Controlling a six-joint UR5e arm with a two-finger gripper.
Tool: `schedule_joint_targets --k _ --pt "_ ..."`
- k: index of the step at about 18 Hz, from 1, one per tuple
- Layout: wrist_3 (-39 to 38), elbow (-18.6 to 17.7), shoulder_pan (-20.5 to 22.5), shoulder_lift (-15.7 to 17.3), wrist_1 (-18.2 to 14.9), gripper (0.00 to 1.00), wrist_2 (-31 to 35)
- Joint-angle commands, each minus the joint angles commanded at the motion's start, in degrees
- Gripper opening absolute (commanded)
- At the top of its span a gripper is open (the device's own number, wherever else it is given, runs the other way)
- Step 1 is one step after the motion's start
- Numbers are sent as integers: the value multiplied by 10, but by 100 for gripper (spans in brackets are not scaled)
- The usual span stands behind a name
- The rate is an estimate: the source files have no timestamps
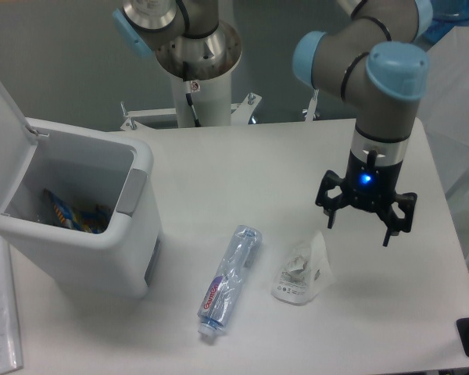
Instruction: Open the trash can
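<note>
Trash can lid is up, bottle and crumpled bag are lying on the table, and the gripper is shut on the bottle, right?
Not quite. The fixed camera shows the gripper open and empty, hanging above the table right of the crumpled bag, away from the bottle. The rest holds: the trash can lid is up, and bottle and bag lie on the table.

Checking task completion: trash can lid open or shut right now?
Open. The trash can has its lid swung up at the left, and wrappers show inside. The gripper is off to the right, empty.
</note>
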Motion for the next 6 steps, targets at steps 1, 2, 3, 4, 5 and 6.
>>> schedule_joint_targets --k 1,2,3,4,5,6 --pt "12 0 -4 -1 -6 100 15" --pt "21 0 -5 -2 -11 100 20" --pt "26 0 -5 -2 -15 100 21" --pt "27 -3 -5 -2 -15 100 21" --pt "28 -4 -4 -2 -14 100 21" --pt "27 -5 -5 -3 -14 100 22"
